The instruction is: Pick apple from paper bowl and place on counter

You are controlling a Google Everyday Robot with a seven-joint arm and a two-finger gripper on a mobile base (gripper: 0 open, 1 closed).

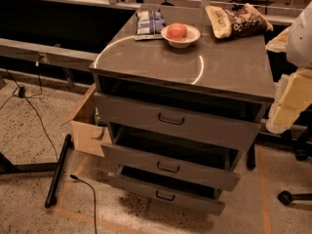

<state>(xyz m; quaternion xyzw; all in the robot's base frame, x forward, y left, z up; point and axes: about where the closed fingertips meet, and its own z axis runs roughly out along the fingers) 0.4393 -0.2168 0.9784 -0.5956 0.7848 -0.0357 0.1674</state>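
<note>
Apple (pixel 177 31) in bowl (pixel 181 43) — pincer (pixel 285 110) at R edge, off counter (pixel 229 62).

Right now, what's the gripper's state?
Gripper: at the view's right edge, beside the counter, apart from the apple in the paper bowl; fully open.

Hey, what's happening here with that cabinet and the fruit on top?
A one-armed robot is meant to lift the apple out of the bowl and set it on the counter. Nothing is being handled yet: the apple sits in the bowl near the back of the counter, between two snack bags. The gripper is at the right edge of the view, beside the cabinet and clear of the bowl.
</note>
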